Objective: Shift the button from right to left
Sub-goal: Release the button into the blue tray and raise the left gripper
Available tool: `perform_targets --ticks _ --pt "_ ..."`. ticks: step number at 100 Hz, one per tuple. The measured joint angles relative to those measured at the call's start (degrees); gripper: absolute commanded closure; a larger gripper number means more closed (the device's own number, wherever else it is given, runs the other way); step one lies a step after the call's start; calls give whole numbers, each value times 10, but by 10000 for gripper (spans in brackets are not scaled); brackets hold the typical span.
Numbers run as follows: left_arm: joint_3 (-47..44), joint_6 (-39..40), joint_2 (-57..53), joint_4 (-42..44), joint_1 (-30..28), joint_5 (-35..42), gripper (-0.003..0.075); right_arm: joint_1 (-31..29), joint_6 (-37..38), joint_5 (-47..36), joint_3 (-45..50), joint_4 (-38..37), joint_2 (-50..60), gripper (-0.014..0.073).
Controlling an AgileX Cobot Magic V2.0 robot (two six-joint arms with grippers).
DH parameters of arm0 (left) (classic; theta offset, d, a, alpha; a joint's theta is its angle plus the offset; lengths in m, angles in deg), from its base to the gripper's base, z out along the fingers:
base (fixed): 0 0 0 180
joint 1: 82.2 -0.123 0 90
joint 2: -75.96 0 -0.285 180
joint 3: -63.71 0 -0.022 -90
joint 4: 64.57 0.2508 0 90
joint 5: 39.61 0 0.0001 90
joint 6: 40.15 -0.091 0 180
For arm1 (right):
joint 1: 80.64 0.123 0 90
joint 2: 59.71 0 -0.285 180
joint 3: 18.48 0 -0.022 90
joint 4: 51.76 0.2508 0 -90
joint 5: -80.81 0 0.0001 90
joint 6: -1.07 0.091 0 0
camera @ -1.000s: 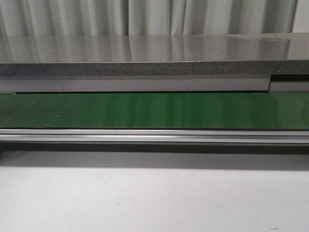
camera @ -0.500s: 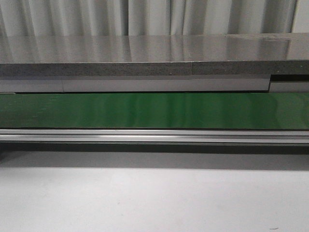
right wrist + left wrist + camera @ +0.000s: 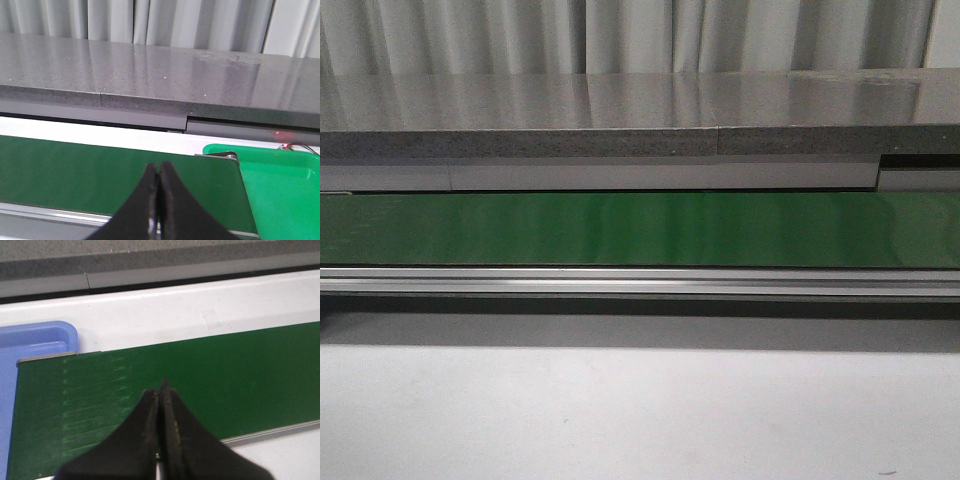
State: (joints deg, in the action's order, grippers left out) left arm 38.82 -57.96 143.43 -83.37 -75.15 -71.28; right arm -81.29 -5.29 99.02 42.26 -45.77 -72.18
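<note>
Nothing moved, green belt [image 3: 640, 228] bare

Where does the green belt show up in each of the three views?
Front view: the green belt runs as a flat band across the whole width.
Left wrist view: its end lies under the shut left hand, beside a blue tray.
Right wrist view: its other end lies under the shut right hand, beside a green tray.
Shared landmark: the grey counter behind the belt.
</note>
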Motion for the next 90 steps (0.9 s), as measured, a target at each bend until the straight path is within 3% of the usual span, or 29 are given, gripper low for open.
perform_targets --ticks 78,90 --pt "-244 -1 -305 -7 4 108 741 0 0 0 0 0 0 660" --pt "-283 37 -344 45 4 153 741 0 0 0 0 0 0 660"
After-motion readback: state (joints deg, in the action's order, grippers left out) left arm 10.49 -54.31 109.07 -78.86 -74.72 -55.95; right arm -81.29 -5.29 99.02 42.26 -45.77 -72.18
